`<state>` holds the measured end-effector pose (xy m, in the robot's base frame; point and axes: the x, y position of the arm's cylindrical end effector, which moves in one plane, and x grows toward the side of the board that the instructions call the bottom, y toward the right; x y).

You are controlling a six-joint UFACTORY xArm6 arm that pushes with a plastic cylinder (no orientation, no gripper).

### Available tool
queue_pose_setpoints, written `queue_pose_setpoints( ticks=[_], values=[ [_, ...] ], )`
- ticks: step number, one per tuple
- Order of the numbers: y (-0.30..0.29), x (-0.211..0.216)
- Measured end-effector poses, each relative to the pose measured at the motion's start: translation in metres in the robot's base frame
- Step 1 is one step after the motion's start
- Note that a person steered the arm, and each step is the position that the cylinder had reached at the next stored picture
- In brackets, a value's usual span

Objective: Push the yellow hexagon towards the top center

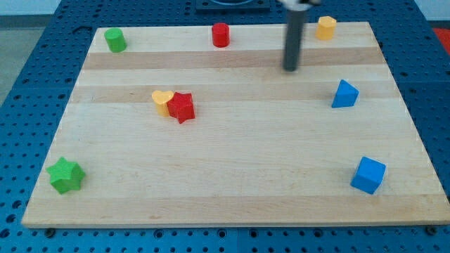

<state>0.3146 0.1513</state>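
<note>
Camera view puts the yellow hexagon at the far right edge, with my tip, a bare rod with no jaws to spread, nearer and left, so I should circle to its right and sweep left.

My tip rests on the wooden counter near the view's top, below and left of the yellow hexagon, apart from it, right of the red cylinder.
</note>
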Motion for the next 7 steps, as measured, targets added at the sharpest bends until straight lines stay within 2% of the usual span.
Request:
queue_pose_setpoints(
  ticks=[1,2,3,4,5,6,7],
  values=[
    [0.095,-0.031],
    [0.144,-0.085],
    [0.143,-0.123],
    [0.083,-0.117],
    [-0.003,-0.077],
    [-0.035,-0.068],
    [-0.001,-0.086]
  ],
)
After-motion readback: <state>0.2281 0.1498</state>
